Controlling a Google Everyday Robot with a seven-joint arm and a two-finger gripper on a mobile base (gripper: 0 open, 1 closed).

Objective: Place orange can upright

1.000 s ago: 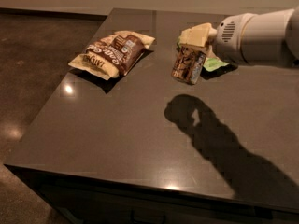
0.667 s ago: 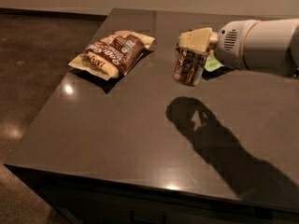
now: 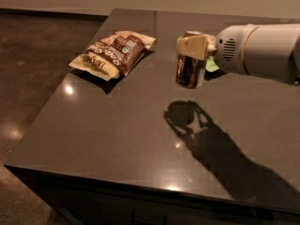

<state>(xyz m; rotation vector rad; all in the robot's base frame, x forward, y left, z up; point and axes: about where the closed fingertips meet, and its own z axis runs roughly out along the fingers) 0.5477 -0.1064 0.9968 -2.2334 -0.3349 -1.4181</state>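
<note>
The orange can [image 3: 189, 71] hangs nearly upright in the air above the dark table [image 3: 117, 130], with its silver top up. Its shadow falls on the tabletop below and in front of it. My gripper [image 3: 192, 47] reaches in from the right on a white arm. It is shut on the upper part of the can, with a tan finger [image 3: 188, 46] across the can's front.
A brown snack bag [image 3: 112, 54] lies at the table's back left. A bit of a green snack bag [image 3: 212, 65] shows behind the can, mostly hidden by the arm. The table's left and front edges drop to the floor.
The can was tilted in the gripper and now stands close to upright. The arm has shifted slightly, and its shadow with it.
</note>
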